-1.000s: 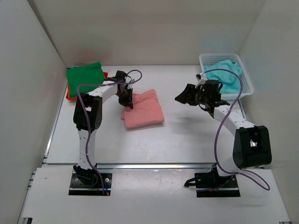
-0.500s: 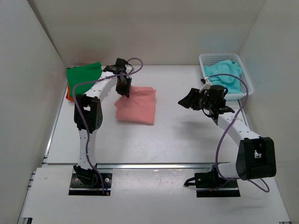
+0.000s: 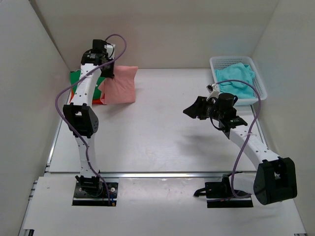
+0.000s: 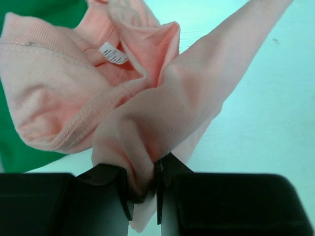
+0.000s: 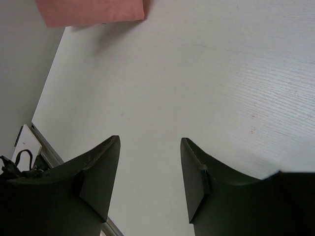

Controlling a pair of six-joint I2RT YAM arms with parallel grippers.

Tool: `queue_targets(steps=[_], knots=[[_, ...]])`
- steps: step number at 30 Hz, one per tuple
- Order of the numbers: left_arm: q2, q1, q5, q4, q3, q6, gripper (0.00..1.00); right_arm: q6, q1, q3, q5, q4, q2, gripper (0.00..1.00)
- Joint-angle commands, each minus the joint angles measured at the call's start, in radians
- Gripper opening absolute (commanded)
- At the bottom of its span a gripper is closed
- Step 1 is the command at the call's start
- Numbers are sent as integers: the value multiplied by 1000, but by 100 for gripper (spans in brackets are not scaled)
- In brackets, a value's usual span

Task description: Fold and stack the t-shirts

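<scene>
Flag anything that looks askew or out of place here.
The salmon pink t-shirt hangs bunched from the left hand, its folds splayed open and label showing, by the green t-shirt. The turquoise t-shirt lies crumpled in the basket, unfolded.

Salmon shirt [image 3: 119,84] lifted (carried back-left).

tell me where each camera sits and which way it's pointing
Top external: above and behind the bases, looking down on the table; both arms show whole.
Left wrist: on the raised left arm, looking past the left gripper shut on the salmon pink shirt, green shirt behind.
Right wrist: looking down over bare table past the open right gripper.
Shared: the salmon pink shirt appears in all three.
</scene>
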Motion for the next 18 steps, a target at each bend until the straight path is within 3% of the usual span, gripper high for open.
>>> queue_targets(steps=[1,6,18], knots=[[-82,47,-35,36,47,51,0,14,10,-1,3,24,-29,49],[-41,185,16,51,81,43,0,36,13,-4,-13,24,-10,48],[68,300,-2,238,99,66,0,4,48,57,-23,-34,104,46]])
